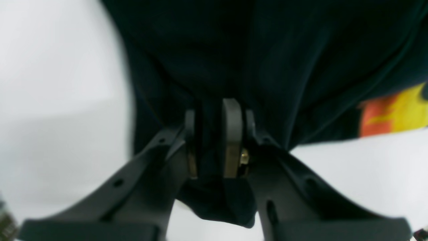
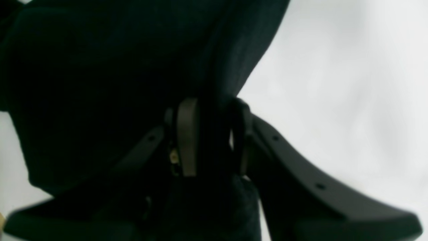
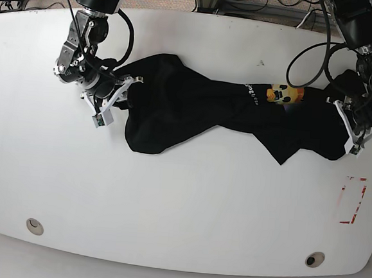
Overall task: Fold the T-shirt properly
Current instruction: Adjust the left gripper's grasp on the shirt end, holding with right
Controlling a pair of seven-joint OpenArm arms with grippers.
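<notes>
The black T-shirt (image 3: 189, 104) lies stretched across the white table (image 3: 181, 196), crumpled into a long band between both arms. Its yellow-orange face print (image 3: 281, 94) shows near the right end and appears again (image 1: 394, 112) in the left wrist view. My left gripper (image 3: 343, 125) is at the shirt's right end. Close up, the left gripper (image 1: 211, 117) is shut on nothing, above the dark cloth (image 1: 234, 50). My right gripper (image 3: 126, 96) hovers over the left end. In its wrist view the right gripper (image 2: 214, 113) is part open above a thick bunch of the black cloth (image 2: 100, 83).
A red rectangular outline (image 3: 352, 200) is marked on the table near the right edge. Two round holes (image 3: 34, 225) (image 3: 314, 259) sit by the front edge. Cables and equipment lie beyond the back edge.
</notes>
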